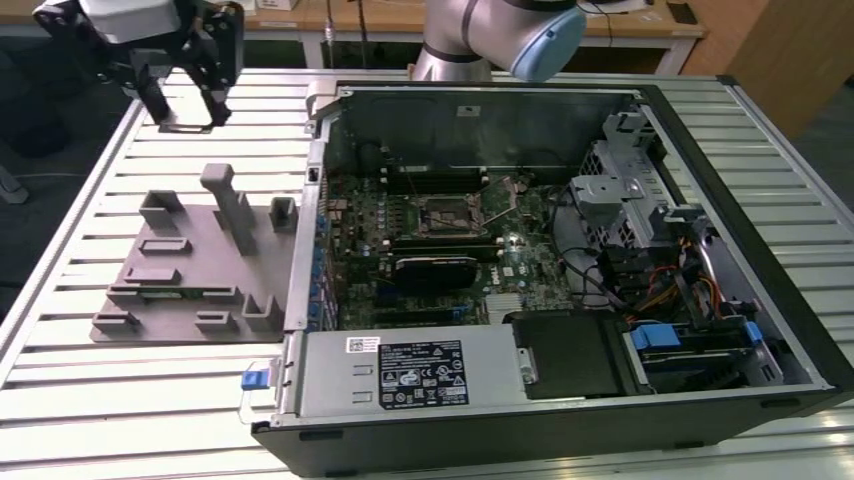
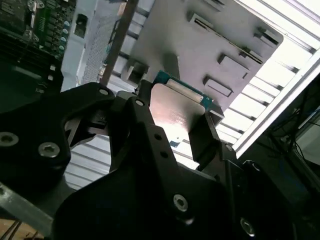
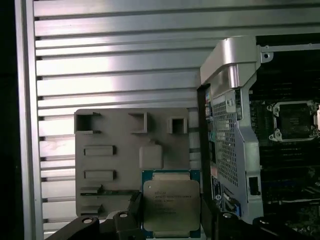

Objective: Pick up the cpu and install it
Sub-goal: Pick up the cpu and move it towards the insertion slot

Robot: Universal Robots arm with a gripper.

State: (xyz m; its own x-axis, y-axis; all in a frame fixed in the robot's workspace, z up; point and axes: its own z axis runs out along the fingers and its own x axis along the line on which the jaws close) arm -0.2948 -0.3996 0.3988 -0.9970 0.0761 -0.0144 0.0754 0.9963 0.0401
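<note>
No text legible in any view
- cpu [image 3: 171, 207]: several lines of fine print on the metal top, first wrist view, too small to read
- Black label [image 1: 424, 374] with white print on the grey housing [image 1: 327, 388], exterior view: unreadable
- Small white sticker [image 1: 363, 345] just beside the black label: unreadable

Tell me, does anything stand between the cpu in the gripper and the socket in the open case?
Only the case's side wall, which rises between the cpu, shut in the gripper, and the socket. Above the wall, nothing visible blocks the way.
</note>
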